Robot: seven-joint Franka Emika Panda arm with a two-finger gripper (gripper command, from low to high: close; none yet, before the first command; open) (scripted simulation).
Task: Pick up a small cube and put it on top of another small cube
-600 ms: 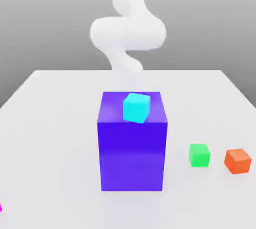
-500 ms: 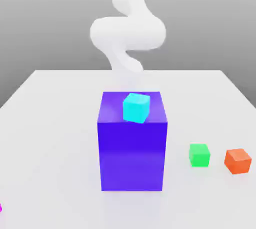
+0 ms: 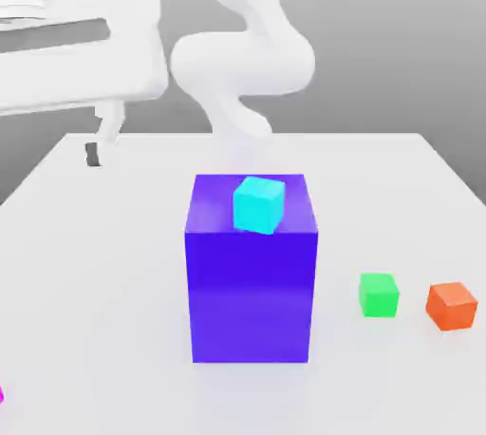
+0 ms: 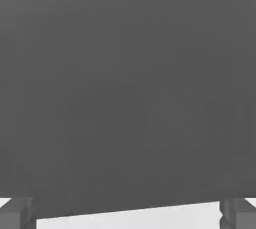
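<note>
a cyan cube [image 3: 258, 204] sits on a big blue block [image 3: 251, 291]; green cube [image 3: 379, 294] and orange cube [image 3: 451, 306] lie apart on the table [image 3: 95, 262]; the gripper [image 4: 128, 213] is spread wide, holding nothing.

arm [image 3: 242, 63]: white, bends in a curl at the back middle of the exterior view | hand [image 3: 76, 53]: big and white, up high on the exterior view's left | gripper [image 4: 128, 214]: wide open, nothing between | fingers [image 4: 17, 214]: 2 grey tips far apart in the hand view
</note>
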